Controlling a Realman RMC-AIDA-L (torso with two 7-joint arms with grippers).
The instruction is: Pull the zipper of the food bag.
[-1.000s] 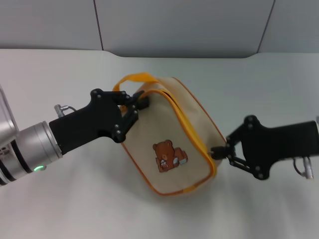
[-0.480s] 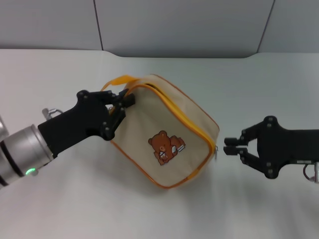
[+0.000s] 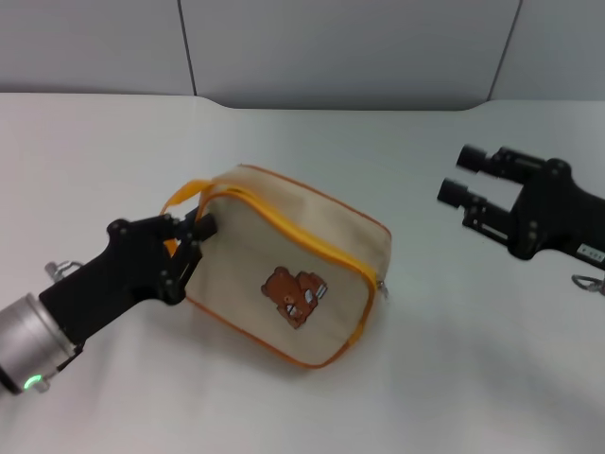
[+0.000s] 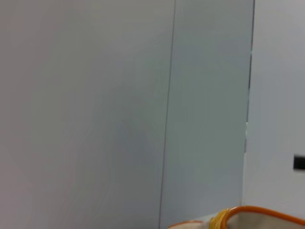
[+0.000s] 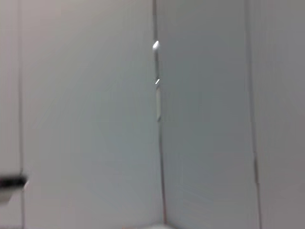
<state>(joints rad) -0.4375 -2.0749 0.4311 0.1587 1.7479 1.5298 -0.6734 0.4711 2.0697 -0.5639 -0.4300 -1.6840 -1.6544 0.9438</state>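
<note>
The beige food bag [image 3: 284, 270] with a brown bear patch [image 3: 295, 295] lies on the white table, tilted. Its yellow-orange zipper [image 3: 302, 235] runs along the top edge, and the silver pull tab [image 3: 382, 288] hangs at the right end. The yellow loop handle [image 3: 180, 199] is at the left end. My left gripper [image 3: 192, 236] is shut on the bag's left end beside the handle. My right gripper [image 3: 463, 176] is open and empty, well to the right of the bag and apart from it. The left wrist view shows only a bit of the bag's edge [image 4: 257, 217].
The white table [image 3: 454, 378] ends at a grey panelled wall [image 3: 331, 47] at the back. Both wrist views show mostly grey wall panels [image 5: 95, 119].
My right gripper opened, rose and drew back toward the table's far side. My left gripper moved the bag left and toward the table's front.
</note>
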